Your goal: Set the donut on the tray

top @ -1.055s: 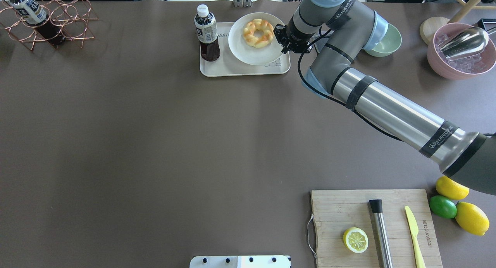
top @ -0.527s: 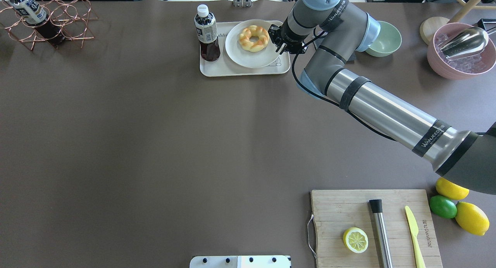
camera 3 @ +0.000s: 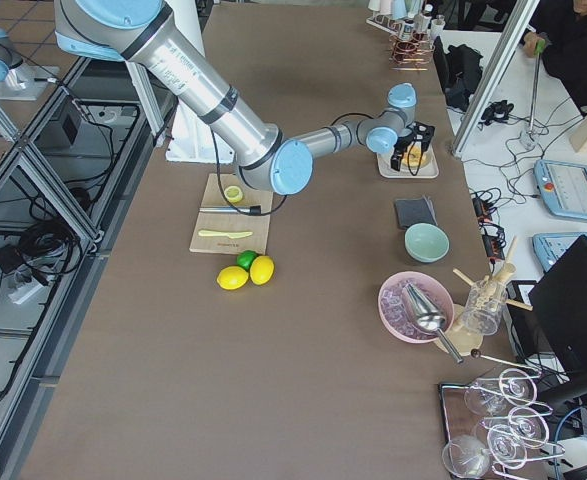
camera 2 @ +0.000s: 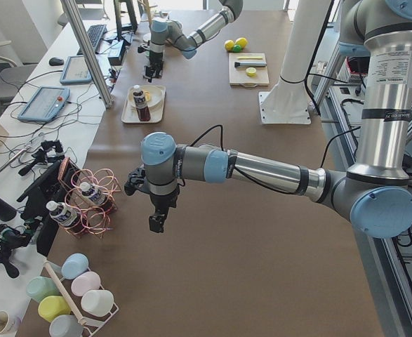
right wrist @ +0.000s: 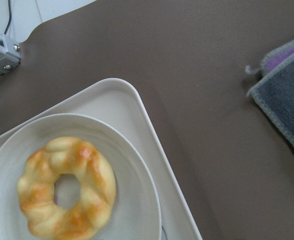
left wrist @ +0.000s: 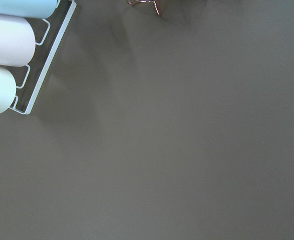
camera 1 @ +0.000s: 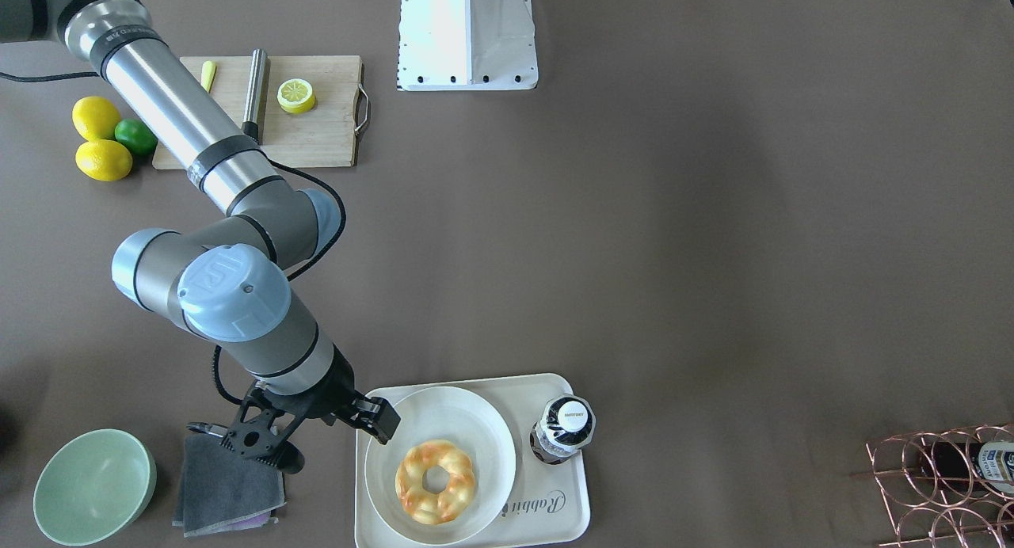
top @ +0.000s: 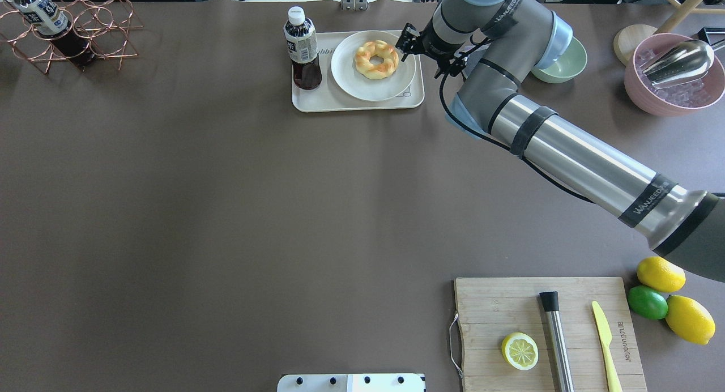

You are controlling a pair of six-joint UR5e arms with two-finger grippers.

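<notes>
The donut (top: 362, 63) lies on a white plate (top: 348, 77) that rests on the cream tray (top: 317, 100) at the far middle of the table. The front-facing view shows donut (camera 1: 408, 477), plate (camera 1: 444, 413) and tray (camera 1: 570, 492) too. My right gripper (top: 429, 56) is open and empty beside the plate's right rim; one finger hangs over the tray's corner, the other over the bare table. In the right wrist view the donut (right wrist: 96, 180) sits low left, no fingers showing. My left gripper (camera 2: 156, 221) shows only in the exterior left view; I cannot tell its state.
A dark drink bottle (top: 302, 46) stands on the tray's left end. A grey cloth (camera 1: 226, 481) and a green bowl (top: 563, 58) lie right of the tray. A pink bowl (top: 674, 75), a cutting board (top: 510, 312) and a wire rack (top: 85, 35) stand further off.
My right gripper held the plate's rim and slid the plate with the donut further onto the tray. It has now let go, opened and drawn back a little.
</notes>
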